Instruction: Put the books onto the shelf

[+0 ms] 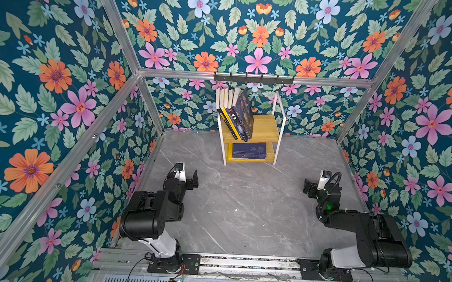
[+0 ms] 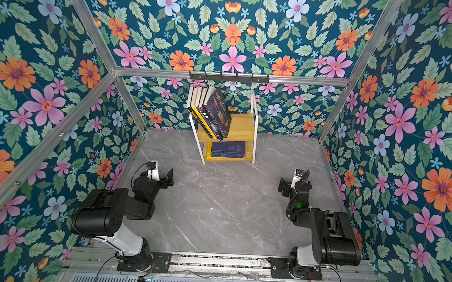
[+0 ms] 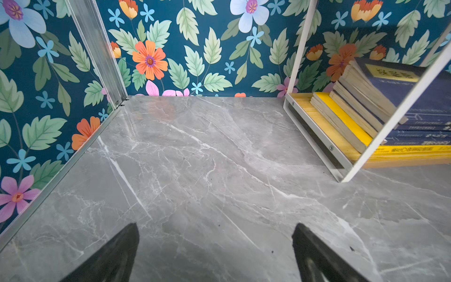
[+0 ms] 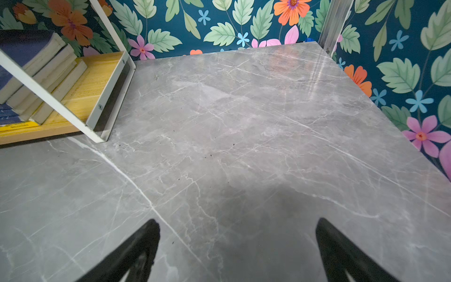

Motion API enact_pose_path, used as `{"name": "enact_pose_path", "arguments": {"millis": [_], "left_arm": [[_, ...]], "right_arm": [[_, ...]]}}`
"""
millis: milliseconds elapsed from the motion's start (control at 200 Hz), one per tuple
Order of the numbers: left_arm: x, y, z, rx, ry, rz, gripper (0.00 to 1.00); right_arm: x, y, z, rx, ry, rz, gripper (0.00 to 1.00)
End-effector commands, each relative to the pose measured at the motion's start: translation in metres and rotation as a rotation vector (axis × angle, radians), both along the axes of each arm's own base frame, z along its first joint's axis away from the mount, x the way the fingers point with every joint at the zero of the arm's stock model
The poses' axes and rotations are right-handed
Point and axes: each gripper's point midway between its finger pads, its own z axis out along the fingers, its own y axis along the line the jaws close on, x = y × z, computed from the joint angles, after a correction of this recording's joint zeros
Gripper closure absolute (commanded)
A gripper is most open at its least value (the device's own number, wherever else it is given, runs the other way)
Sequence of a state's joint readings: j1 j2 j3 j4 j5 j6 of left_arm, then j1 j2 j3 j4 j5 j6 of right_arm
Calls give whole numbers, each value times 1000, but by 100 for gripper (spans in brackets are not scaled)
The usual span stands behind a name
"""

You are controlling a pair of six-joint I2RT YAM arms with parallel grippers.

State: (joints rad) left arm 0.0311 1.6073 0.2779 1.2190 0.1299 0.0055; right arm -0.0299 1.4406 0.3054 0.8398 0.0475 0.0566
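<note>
Black fingertips [image 3: 117,256] of the left claw [image 3: 214,244] frame bare grey tabletop [image 3: 219,158]. They stand wide apart with nothing between them. The right claw [image 4: 236,244] is just as wide and just as empty. In both top views the two claws hang low over the near part of the tabletop, one at each side.

The shelf [image 1: 266,128] stands against the back wall, midway between the claws and well apart from both, under the black hook rail [image 1: 253,79]. All the books I can see are on it. A leaning row of books [image 1: 234,113] stands on the upper board, and a flat stack [image 1: 249,150] lies on the lower one. No book shows on the tabletop, so the job looks finished.

The main risk is the leaning row. It tilts away from the free half of the board, against the white side frame, and its lower ends seem to sit at the front edge. A jolt could slide the outermost book flat or off the front.

The flat stack [image 3: 353,117] is stepped, not squared, in the left wrist view, so a push on one book could shift the others. The shelf looks light, and a claw reaching in to tidy could catch its thin white frame and shove the whole thing.
</note>
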Motion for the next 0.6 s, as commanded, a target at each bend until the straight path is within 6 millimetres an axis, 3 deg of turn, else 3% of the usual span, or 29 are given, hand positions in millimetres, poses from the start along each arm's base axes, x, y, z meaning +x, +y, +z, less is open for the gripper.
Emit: {"name": "enact_pose_path", "arguments": {"millis": [0, 60, 130, 190, 465, 595], "left_arm": [[0, 0, 7, -1, -32, -3, 0], [-6, -4, 12, 3, -63, -26, 0], [-30, -12, 24, 7, -153, -98, 0], [-40, -4, 28, -20, -192, -66, 0], [-14, 17, 16, -77, -102, 5, 0], [-1, 15, 8, -31, -38, 52, 0]], "right_arm": [[4, 0, 11, 8, -47, -1, 1], [4, 0, 11, 9, -45, -1, 1], [4, 0, 11, 9, -45, -1, 1], [5, 0, 11, 10, -47, -2, 1], [4, 0, 11, 10, -45, -1, 1], [4, 0, 11, 10, -45, -2, 1]]}}
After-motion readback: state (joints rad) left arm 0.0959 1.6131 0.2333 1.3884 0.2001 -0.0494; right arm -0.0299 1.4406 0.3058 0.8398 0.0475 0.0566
